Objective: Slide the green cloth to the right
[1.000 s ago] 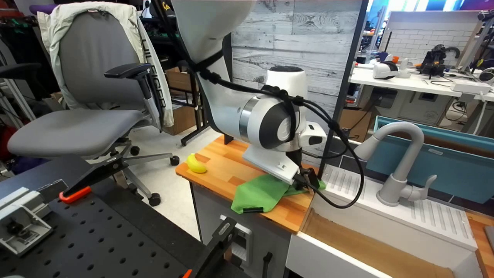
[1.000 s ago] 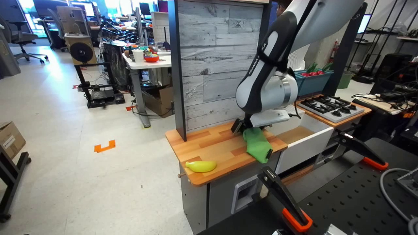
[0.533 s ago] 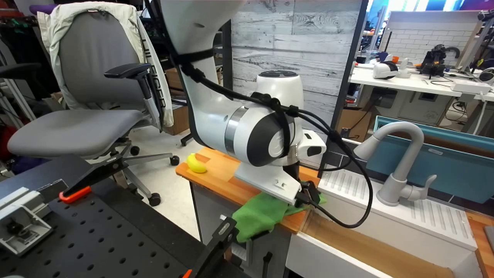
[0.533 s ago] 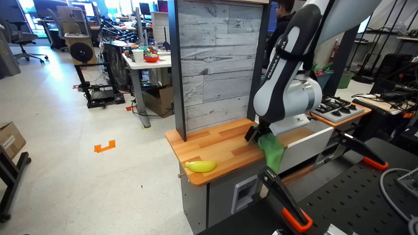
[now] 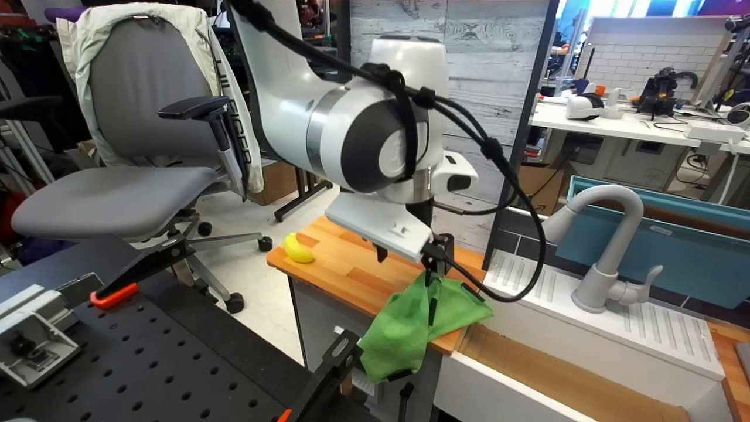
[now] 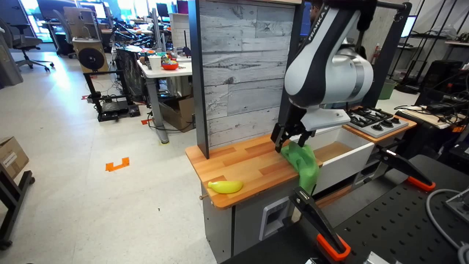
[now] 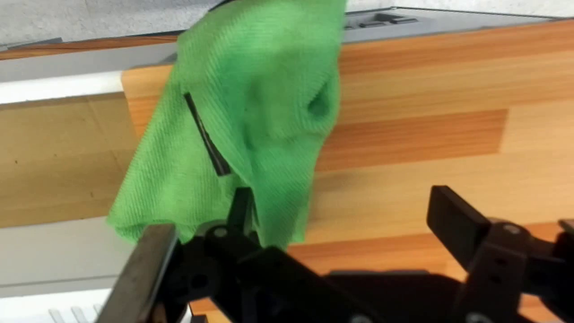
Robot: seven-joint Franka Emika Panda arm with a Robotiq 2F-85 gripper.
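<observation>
The black two-fingered gripper (image 7: pixel 341 202) has risen since the earlier frame, its fingers wide apart. In an exterior view, the green ribbed cloth (image 5: pixel 404 331) drapes over the near edge of the orange-brown wooden counter (image 5: pixel 343 255), lower centre.

Free gap between green cloth (image 6: pixel 306 165) and yellow object (image 6: pixel 225 186), plank wall (image 6: pixel 249 77) behind countertop (image 6: pixel 243 165)

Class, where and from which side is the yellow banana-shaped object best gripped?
Probably pinch across the middle of the yellow banana-shaped object, bringing the gripper in from above: the object lies on the counter, longer than wide, its top uncovered.
</observation>
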